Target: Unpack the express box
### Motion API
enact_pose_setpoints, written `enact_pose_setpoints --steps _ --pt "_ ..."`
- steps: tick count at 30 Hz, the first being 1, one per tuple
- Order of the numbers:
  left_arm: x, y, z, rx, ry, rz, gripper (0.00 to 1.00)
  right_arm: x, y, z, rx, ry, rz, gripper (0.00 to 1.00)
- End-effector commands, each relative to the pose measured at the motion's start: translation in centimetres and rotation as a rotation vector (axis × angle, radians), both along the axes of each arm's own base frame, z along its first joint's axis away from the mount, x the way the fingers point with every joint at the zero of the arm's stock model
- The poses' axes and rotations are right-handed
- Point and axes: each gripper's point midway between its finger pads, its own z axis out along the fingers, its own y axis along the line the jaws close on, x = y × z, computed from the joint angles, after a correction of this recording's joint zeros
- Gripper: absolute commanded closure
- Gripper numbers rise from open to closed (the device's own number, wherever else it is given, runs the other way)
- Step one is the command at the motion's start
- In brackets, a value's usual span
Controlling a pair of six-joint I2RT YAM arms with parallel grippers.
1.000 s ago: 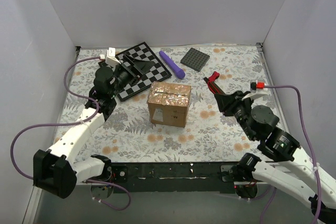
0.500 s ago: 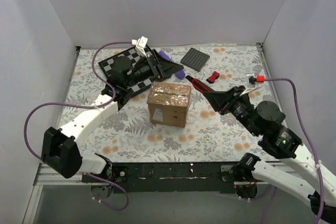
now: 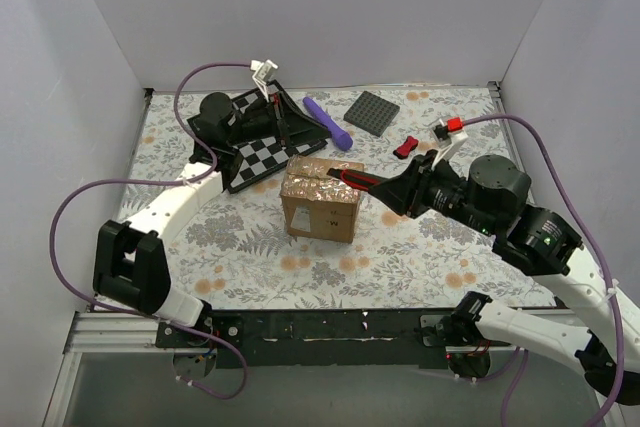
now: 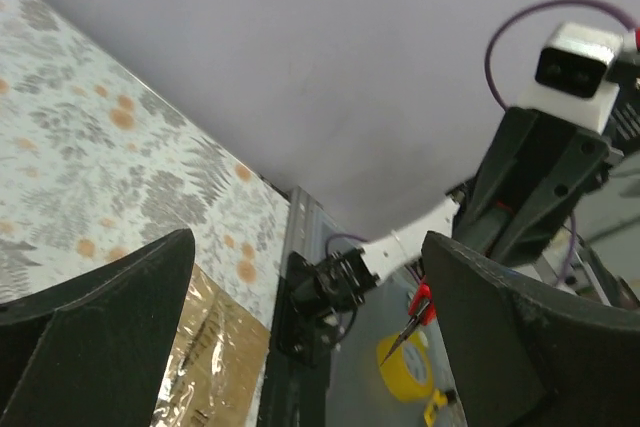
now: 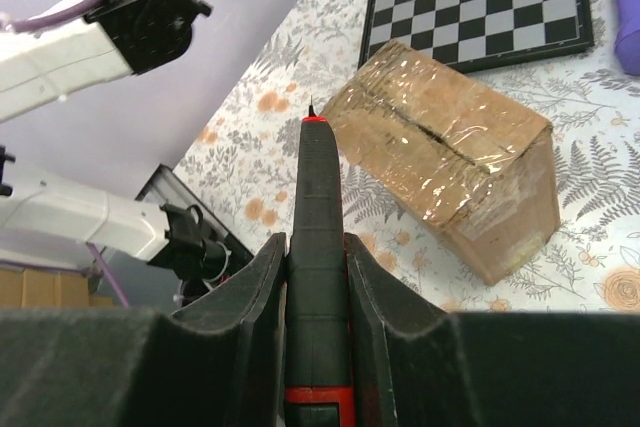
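Observation:
The express box (image 3: pixel 322 197), a brown carton with glossy tape over its shut top flaps, stands mid-table; it also shows as the express box (image 5: pixel 450 167) and as a taped corner of the express box (image 4: pixel 210 367). My right gripper (image 3: pixel 395 192) (image 5: pixel 315 242) is shut on a black and red cutter (image 3: pixel 355 181) (image 5: pixel 317 187). The cutter's tip reaches over the box's top; whether it touches, I cannot tell. My left gripper (image 3: pixel 300 132) (image 4: pixel 308 242) hangs open and empty above the chessboard, just behind the box.
A chessboard (image 3: pixel 262 137) lies at the back left under the left arm. Behind the box lie a purple stick (image 3: pixel 328 121), a dark grey square plate (image 3: pixel 371 112) and a small red piece (image 3: pixel 405 147). White walls close three sides.
The left arm swung to the right and its gripper opened wide. The right arm carried the cutter left, from the table's right side to over the box top.

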Motion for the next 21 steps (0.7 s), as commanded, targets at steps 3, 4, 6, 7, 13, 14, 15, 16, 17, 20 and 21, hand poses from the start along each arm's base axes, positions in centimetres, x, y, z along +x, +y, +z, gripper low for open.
enact_pose_setpoints --steps 3,4,6,7,13,14,15,16,17,20,21 --pt "-6.0 -0.4 0.8 -0.006 -0.117 -0.32 0.02 -1.4 1.3 2.2 -0.009 -0.015 0.128 0.99" --pt "-6.3 -0.7 0.8 0.0 -0.117 -0.335 0.02 -1.3 1.7 1.8 -0.028 0.002 0.138 0.99" --pt "-7.5 -1.6 0.4 0.021 -0.133 -0.388 0.02 -1.3 1.9 2.1 -0.036 0.001 0.153 0.99" --pt "-7.5 -2.0 0.1 0.038 -0.139 -0.394 0.02 -1.1 2.2 1.8 -0.051 0.011 0.159 0.99" --pt "-9.3 -2.9 -1.4 0.093 -0.159 -0.458 0.07 -0.5 3.0 1.7 -0.075 0.012 0.183 0.99" --pt "-9.7 -3.1 -1.3 0.096 -0.171 -0.469 0.08 -0.3 3.1 1.8 -0.073 0.008 0.186 0.99" --pt "-10.3 -3.3 -1.5 0.099 -0.169 -0.487 0.12 -0.2 3.2 1.8 -0.08 0.006 0.19 0.99" --pt "-10.5 -3.3 -1.6 0.101 -0.166 -0.498 0.16 -0.1 3.4 1.7 -0.087 0.01 0.196 0.99" --pt "-10.6 -3.3 -1.7 0.102 -0.165 -0.504 0.2 0.1 3.4 1.9 -0.087 0.005 0.194 0.99" --pt "-10.9 -3.1 -2.0 0.108 -0.165 -0.512 0.32 0.4 3.4 1.9 -0.092 0.001 0.199 0.99" --pt "-11.0 -3.1 -2.0 0.109 -0.167 -0.513 0.32 0.5 3.4 1.9 -0.094 0.001 0.201 0.99"
